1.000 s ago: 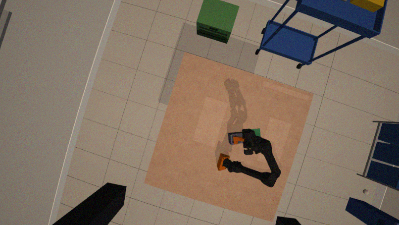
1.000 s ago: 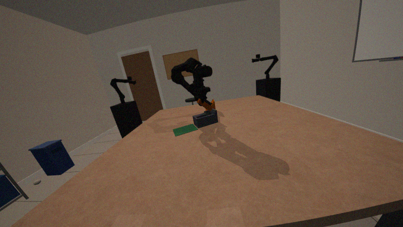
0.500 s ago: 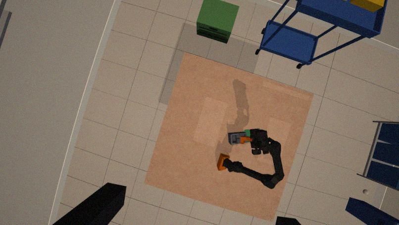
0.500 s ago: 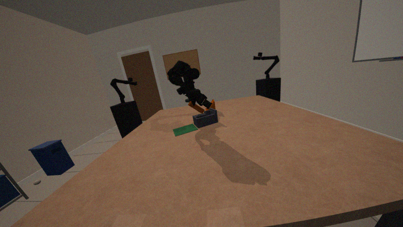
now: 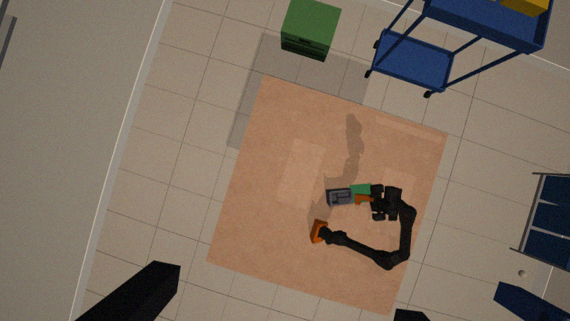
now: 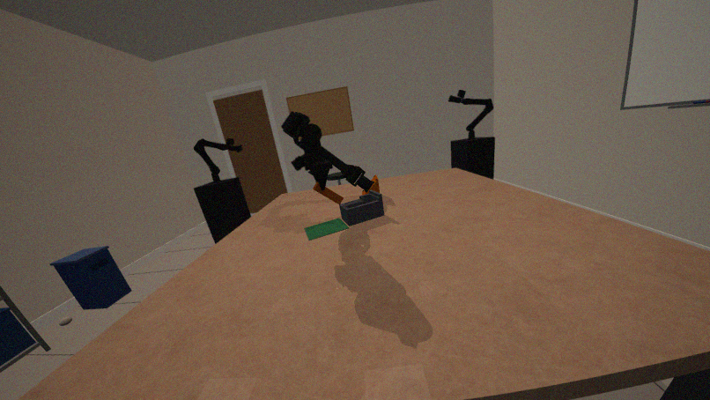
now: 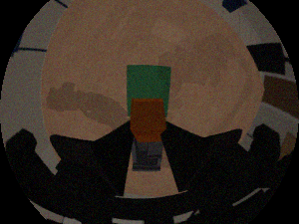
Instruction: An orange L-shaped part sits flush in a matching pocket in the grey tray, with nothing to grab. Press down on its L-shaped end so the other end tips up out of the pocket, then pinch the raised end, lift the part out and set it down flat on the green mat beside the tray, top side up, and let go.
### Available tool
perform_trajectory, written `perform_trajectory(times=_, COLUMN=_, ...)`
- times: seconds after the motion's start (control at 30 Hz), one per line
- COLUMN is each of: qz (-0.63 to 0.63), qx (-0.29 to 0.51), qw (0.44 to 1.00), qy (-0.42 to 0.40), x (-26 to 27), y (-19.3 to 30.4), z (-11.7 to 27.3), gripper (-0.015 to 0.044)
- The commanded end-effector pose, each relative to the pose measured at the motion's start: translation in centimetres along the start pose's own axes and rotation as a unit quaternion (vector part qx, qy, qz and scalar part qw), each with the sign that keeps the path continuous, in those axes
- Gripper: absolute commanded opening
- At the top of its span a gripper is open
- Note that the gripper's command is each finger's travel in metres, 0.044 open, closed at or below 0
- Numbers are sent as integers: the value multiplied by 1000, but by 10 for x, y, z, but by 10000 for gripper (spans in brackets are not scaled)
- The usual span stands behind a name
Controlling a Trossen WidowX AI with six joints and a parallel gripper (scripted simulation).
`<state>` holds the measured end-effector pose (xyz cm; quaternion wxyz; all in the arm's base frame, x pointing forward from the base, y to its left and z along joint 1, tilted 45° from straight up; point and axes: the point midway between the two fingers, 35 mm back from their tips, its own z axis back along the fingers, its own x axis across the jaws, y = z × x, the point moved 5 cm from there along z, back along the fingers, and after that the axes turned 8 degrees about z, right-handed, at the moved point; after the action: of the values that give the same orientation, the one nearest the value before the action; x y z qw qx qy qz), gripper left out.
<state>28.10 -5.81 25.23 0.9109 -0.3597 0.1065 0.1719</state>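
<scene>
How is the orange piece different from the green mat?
The orange part is held up in the air by the gripper, while the green mat lies flat on the table. The part is a thick, tilted block; the mat is thin. Both sit next to the grey tray.

My arm point(image 5: 402, 235) is matt black throughout, built of slender rounded links joined by bulkier, blocky joint housings. It rises from an orange, box-shaped base point(image 5: 317, 231) on the tabletop, well in from the edges. The wrist end carries a cluster of squarish black housings. My gripper point(image 7: 146, 122) is black too, its two fingers appearing as broad, dark wedges. Cables, screws and markings are too small to tell.
</scene>
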Motion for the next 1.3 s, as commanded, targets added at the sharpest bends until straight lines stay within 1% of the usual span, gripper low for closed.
perform_trajectory(times=0.0, qz=0, qx=-5, qw=1000, qy=-7, x=-7, y=-21, z=3, gripper=0)
perform_trajectory(times=0.1, qz=0, qx=-6, qw=1000, qy=-8, x=-11, y=-33, z=3, gripper=0)
perform_trajectory(times=0.37, qz=-1, qx=-5, qw=1000, qy=-5, x=-10, y=-34, z=1, gripper=0)
perform_trajectory(times=0.77, qz=-9, qx=0, qw=1000, qy=16, x=-8, y=-35, z=-17, gripper=0)
perform_trajectory(times=1.27, qz=-11, qx=2, qw=1000, qy=23, x=-8, y=-35, z=-40, gripper=0)
